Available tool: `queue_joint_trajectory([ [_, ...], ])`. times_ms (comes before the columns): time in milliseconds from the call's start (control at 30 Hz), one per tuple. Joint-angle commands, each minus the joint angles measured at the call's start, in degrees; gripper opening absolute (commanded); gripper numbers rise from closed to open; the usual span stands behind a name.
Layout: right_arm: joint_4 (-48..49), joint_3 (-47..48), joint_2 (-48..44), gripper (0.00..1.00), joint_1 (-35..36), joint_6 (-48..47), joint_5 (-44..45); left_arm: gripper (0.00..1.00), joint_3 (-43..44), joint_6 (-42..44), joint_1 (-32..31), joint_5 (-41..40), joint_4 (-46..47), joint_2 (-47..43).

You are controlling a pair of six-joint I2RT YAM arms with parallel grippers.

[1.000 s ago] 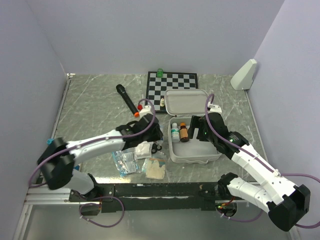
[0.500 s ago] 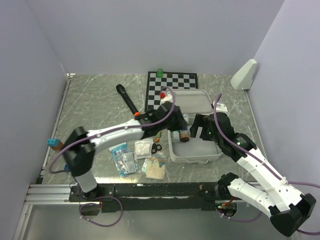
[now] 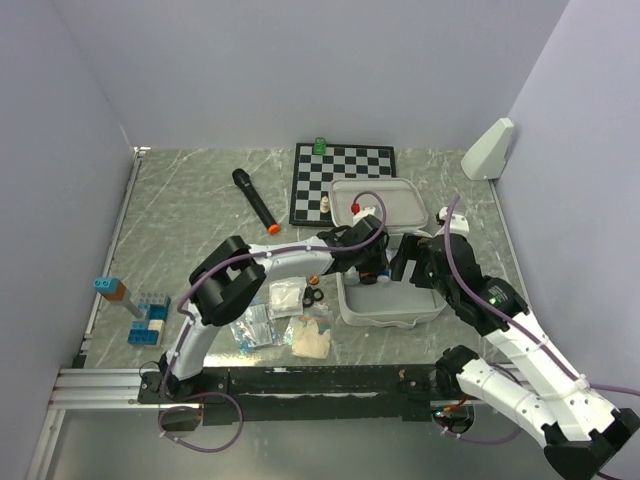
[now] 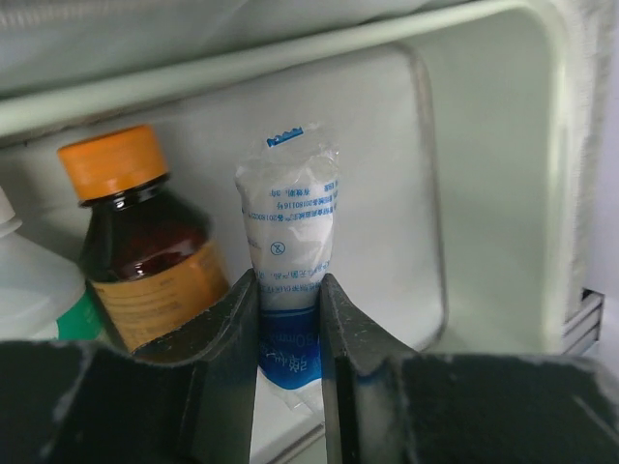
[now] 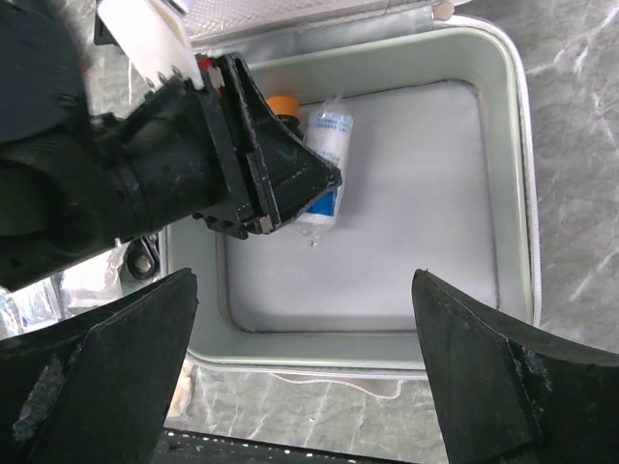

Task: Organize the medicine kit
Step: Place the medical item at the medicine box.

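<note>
Left arm [image 3: 290, 255] is stretched rightward, bent at the elbow. Left hand [image 4: 288, 295] is clamped on a white packet [image 4: 287, 203]. Right arm [image 3: 510, 330] is reached forward; right hand [image 5: 302, 290] is held wide open, pointed downward.

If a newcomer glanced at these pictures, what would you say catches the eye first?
The open medicine kit, right of the table's centre, draws the eye: the left gripper is shut on a white-and-blue packet inside it, beside an orange-capped brown bottle. The right gripper hangs wide open above the kit, and loose packets lie on the table left of it.
</note>
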Motion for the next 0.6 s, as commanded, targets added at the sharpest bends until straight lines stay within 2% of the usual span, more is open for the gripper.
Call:
queue_joint_trajectory([
  [0,-1.16,1.56,-0.69,0.98,-0.04,-0.14,1.65,0.15,2.46,-1.03,-0.27,-0.34,0.57,0.54],
  [267,-0.28,-0.46,-0.87,0.98,-0.21,0.30,1.13,0.54,0.09,-3.23,0.08,-3.51,1.97,-1.65],
  [400,0.33,-1.51,0.01,0.98,-0.21,0.30,1.74,0.61,-0.35,-2.61,0.08,-3.77,1.19,-5.07],
  [567,1.04,-2.74,2.47,0.98,-1.35,1.26,3.06,0.61,-4.38,-1.29,0.08,-4.38,0.05,-13.24],
])
